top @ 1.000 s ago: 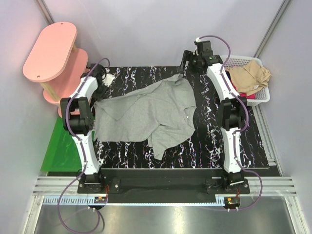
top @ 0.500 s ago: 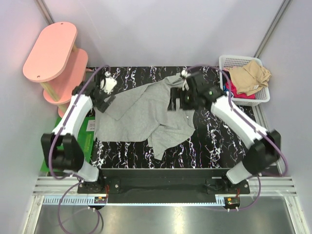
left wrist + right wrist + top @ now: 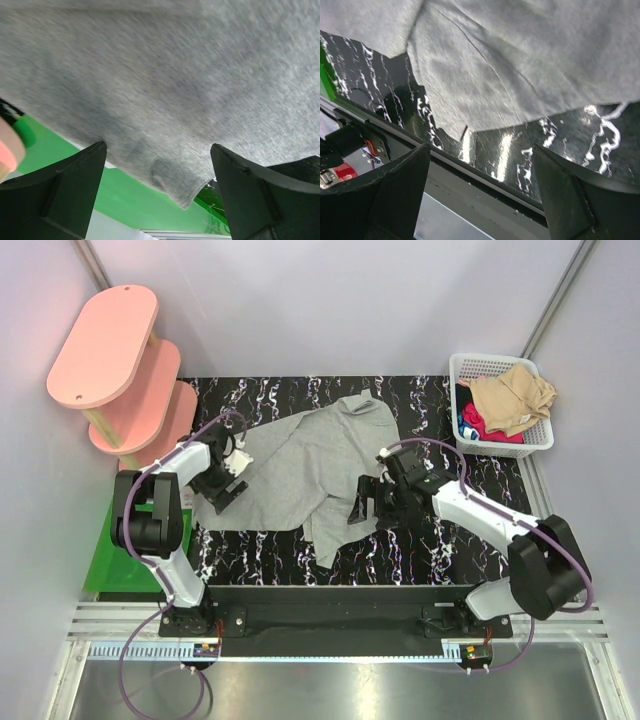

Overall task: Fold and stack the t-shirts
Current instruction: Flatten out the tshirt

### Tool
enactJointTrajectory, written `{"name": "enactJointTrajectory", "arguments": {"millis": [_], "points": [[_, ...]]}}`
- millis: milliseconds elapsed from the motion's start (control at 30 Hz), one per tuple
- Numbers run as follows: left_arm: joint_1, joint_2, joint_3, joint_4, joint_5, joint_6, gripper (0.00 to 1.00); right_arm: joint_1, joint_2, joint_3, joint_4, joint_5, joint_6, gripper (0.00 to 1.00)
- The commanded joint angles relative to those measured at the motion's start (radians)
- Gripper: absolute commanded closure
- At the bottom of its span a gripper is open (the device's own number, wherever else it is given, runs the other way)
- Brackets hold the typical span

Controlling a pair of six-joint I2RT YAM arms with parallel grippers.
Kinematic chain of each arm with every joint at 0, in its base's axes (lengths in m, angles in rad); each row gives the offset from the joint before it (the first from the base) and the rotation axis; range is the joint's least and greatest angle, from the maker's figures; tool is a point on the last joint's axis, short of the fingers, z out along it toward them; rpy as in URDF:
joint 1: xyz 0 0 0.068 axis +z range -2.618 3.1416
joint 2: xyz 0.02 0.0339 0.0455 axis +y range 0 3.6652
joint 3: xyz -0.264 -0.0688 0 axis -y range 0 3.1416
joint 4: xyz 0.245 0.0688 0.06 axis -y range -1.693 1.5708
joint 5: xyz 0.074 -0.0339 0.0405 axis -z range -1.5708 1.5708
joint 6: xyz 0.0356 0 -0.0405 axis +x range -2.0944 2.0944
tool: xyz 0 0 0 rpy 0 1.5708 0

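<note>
Jaws spread and empty, the left gripper (image 3: 228, 491) and right gripper (image 3: 359, 511) are flanking the rumpled heather-grey cloth t-shirt (image 3: 300, 465) mid-frame, likely positioning to flatten it.

Both arms are the same build. Left arm (image 3: 150, 522) and right arm (image 3: 470, 508): glossy white shell links alternating with blocky matte-black joint housings. Each black base block (image 3: 186, 614) is bolted just beyond the aluminium rail (image 3: 330, 632). One purple cable (image 3: 128, 665) per arm starts at a small board with an orange spot on the rail, loops loosely past it, then follows the white links away from the rail to the wrist.

Left claw (image 3: 157, 146) and right claw (image 3: 481, 149): two matte-black wedge-shaped fingers (image 3: 55, 192) each, flat-faced with bevelled edges and broadening toward the wrist. No markings or screws are readable on them.
</note>
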Motion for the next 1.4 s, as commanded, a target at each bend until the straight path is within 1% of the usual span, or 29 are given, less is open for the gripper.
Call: {"name": "enactJointTrajectory", "arguments": {"millis": [0, 67, 200, 300, 400, 467, 567, 600, 767, 800, 900, 967, 1067, 1133, 1167, 1200, 1233, 1267, 1333, 1367], "points": [[0.002, 0.008, 0.075, 0.034, -0.025, -0.011, 0.09, 0.008, 0.056, 0.05, 0.123, -0.062, 0.013, 0.11], [0.003, 0.013, 0.08, 0.034, -0.025, -0.012, 0.1, 0.008, 0.079, 0.048, 0.161, -0.088, 0.031, 0.12], [0.002, 0.021, 0.094, 0.032, -0.03, -0.015, 0.1, 0.01, 0.188, 0.033, 0.27, -0.148, 0.073, 0.14], [0.003, 0.014, 0.097, 0.034, -0.038, -0.009, 0.1, 0.014, 0.24, 0.008, 0.295, -0.163, 0.085, 0.15], [0.005, 0.01, 0.095, 0.034, -0.041, -0.001, 0.1, 0.017, 0.234, -0.03, 0.28, -0.159, 0.079, 0.15], [0.005, 0.01, 0.095, 0.034, -0.041, 0.005, 0.1, 0.017, 0.216, -0.058, 0.244, -0.134, 0.062, 0.15], [0.005, 0.005, 0.094, 0.034, -0.035, 0.006, 0.1, 0.017, 0.165, -0.085, 0.142, -0.085, 0.033, 0.15], [0.005, 0.002, 0.089, 0.034, -0.032, 0.009, 0.1, 0.017, 0.128, -0.093, 0.088, -0.073, 0.029, 0.15], [0.006, -0.038, 0.056, 0.035, -0.022, 0.032, 0.1, 0.019, 0.015, -0.134, -0.042, -0.038, 0.027, 0.15], [0.008, -0.044, 0.048, 0.035, -0.021, 0.038, 0.1, 0.017, -0.025, -0.137, -0.094, -0.032, 0.021, 0.15], [0.012, -0.084, 0.017, 0.037, -0.018, 0.06, 0.1, 0.019, -0.102, -0.124, -0.229, 0.005, -0.008, 0.15], [0.02, -0.11, 0.004, 0.037, -0.012, 0.077, 0.1, 0.022, -0.172, -0.124, -0.277, 0.001, 0.007, 0.15], [0.025, -0.136, -0.007, 0.037, -0.009, 0.086, 0.1, 0.027, -0.217, -0.084, -0.343, -0.011, 0.035, 0.16], [0.026, -0.145, -0.004, 0.035, 0.005, 0.084, 0.1, 0.027, -0.22, -0.013, -0.343, -0.002, 0.035, 0.15], [0.025, -0.147, 0.006, 0.032, 0.013, 0.08, 0.1, 0.027, -0.191, 0.019, -0.324, 0.001, 0.035, 0.15], [0.022, -0.147, 0.014, 0.031, 0.022, 0.075, 0.1, 0.028, -0.165, 0.084, -0.31, 0.001, 0.032, 0.15], [0.02, -0.144, 0.023, 0.027, 0.03, 0.065, 0.1, 0.028, -0.133, 0.114, -0.288, -0.025, 0.026, 0.15], [0.017, -0.14, 0.039, 0.021, 0.028, 0.06, 0.1, 0.028, -0.066, 0.138, -0.239, -0.048, 0.03, 0.15], [0.008, -0.136, 0.051, 0.011, 0.025, 0.06, 0.1, 0.046, -0.015, 0.156, -0.154, -0.122, 0.07, 0.18], [0.006, -0.134, 0.053, 0.009, 0.022, 0.061, 0.1, 0.059, 0.028, 0.156, -0.085, -0.127, 0.078, 0.18]]}}
